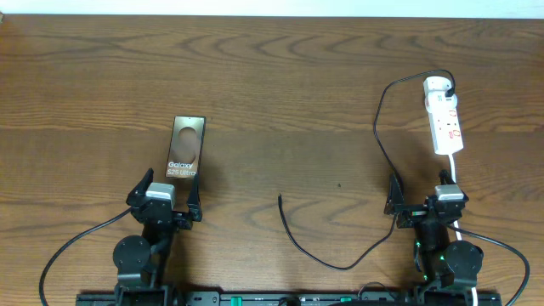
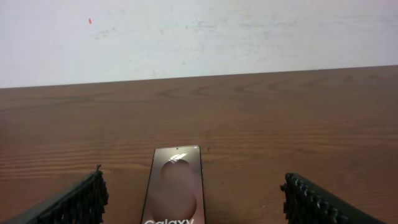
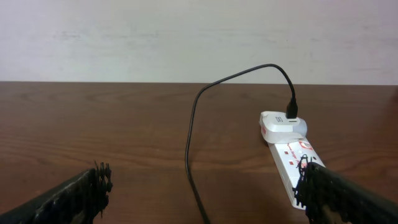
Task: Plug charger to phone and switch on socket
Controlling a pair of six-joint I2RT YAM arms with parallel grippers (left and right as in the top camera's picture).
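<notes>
Overhead: left gripper wide, empty, at near end of phone; right gripper wide, empty, near socket. Charger tip loose between, well apart from phone. Risks, we reckon: tip twists in pinch, glossy phone slides on push, taut cable drags socket.

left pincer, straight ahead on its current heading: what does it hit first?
Nothing in view; the phone lies flat, well below its path, roughly centred in front of the open left pincer. The pincer is high enough to pass over the phone; beyond it only bare table shows.
</notes>
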